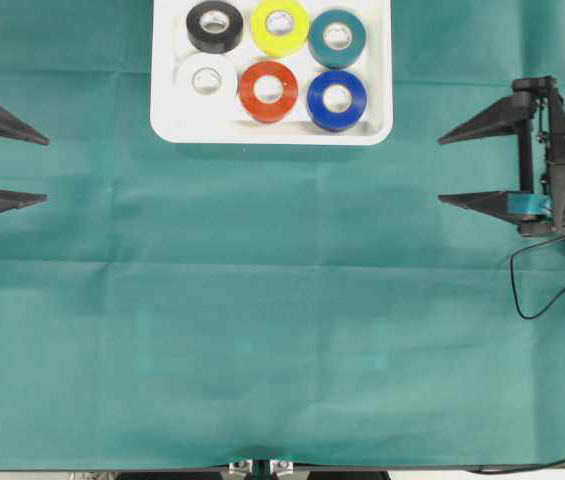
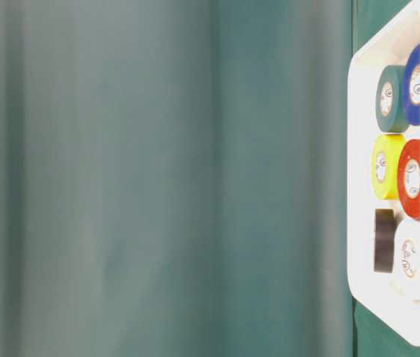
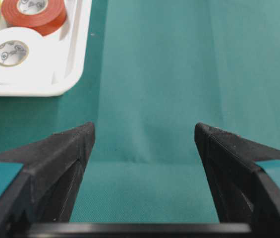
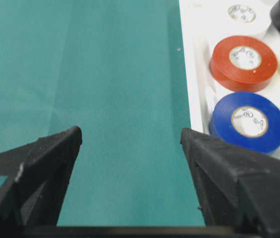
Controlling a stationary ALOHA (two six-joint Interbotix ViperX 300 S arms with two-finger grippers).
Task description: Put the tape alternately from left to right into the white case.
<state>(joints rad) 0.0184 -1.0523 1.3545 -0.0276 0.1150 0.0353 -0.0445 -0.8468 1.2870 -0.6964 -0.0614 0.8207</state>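
Tape's sorted: all 6 small rolls of electrical tape point(image 1: 272, 65) sit in 2 rows inside the shallow glossy white plastic case point(image 1: 166, 100). Left gripper point(image 1: 44, 168) and right gripper point(image 1: 442, 168) both hang spread wide, holding nothing. Rolls look light and stiff, so if you regrab one, pinch across the outer rim.

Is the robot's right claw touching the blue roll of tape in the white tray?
Apart. The overhead view shows the open right gripper hanging over bare green cloth, well clear of the blue tape roll in the glossy white tray.

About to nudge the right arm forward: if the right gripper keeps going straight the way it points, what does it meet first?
Probably nothing: the open right gripper points across bare green cloth, passing just clear of the white case. Far along that line sits the left gripper.
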